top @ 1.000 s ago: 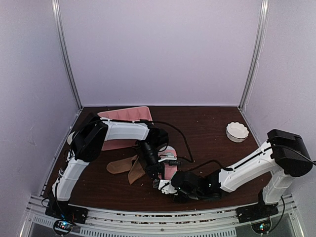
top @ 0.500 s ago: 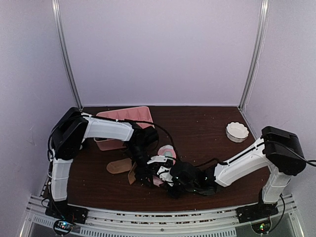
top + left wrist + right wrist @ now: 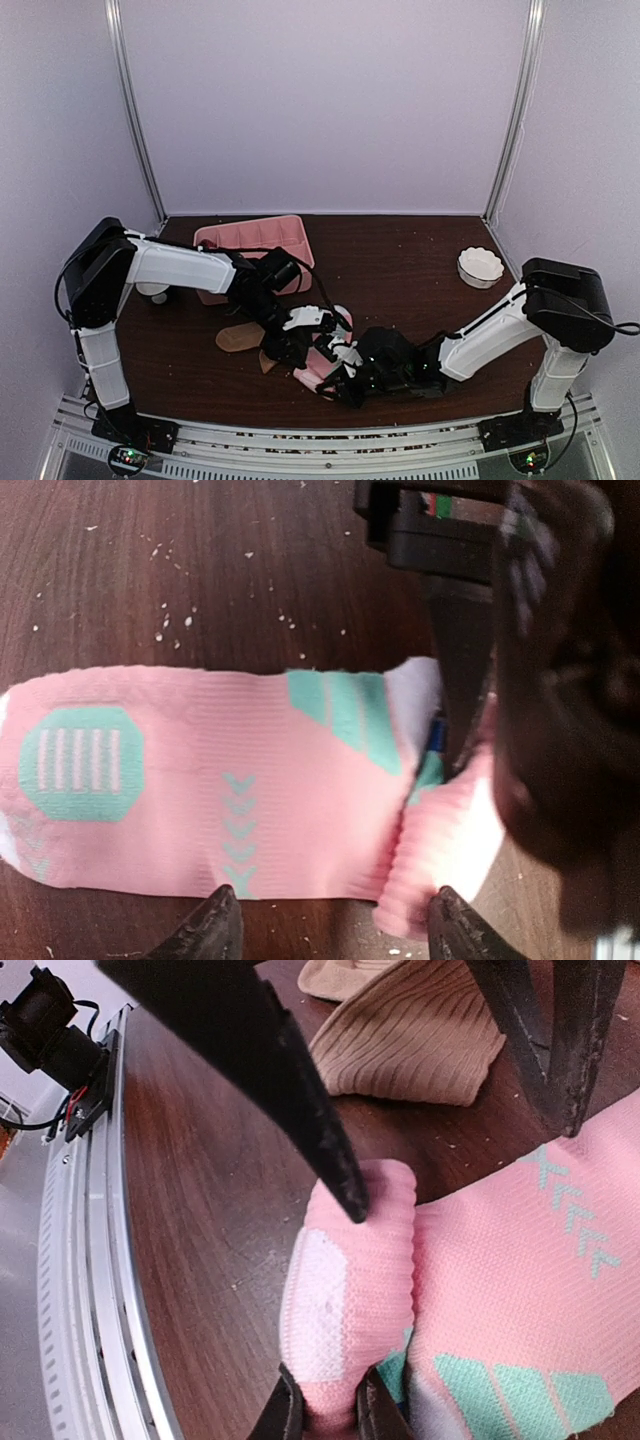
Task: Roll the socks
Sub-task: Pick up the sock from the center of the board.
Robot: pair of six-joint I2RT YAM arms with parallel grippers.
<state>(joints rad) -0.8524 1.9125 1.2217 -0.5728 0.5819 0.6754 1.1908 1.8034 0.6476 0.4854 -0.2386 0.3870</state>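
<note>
A pink sock (image 3: 200, 770) with mint and white patches lies flat on the dark table; in the top view the pink sock (image 3: 322, 362) is between the two grippers. One end of it is rolled over into a thick fold (image 3: 350, 1260). My right gripper (image 3: 328, 1405) is shut on that fold. My left gripper (image 3: 333, 920) stands open just above the sock's near edge, one fingertip (image 3: 222, 925) by the flat part and the other by the fold. The tan socks (image 3: 240, 338) lie to the left, also seen as a tan sock (image 3: 410, 1040) in the right wrist view.
A pink divided tray (image 3: 250, 238) stands at the back left, and a small white object (image 3: 152, 292) sits left of it beside my left arm. A white scalloped bowl (image 3: 480, 266) sits at the right. The metal rail (image 3: 320, 455) runs along the table's near edge.
My left arm has swung its elbow out to the left and its gripper has opened. My right gripper has slid left and closed on the sock's end, which is now rolled over.
</note>
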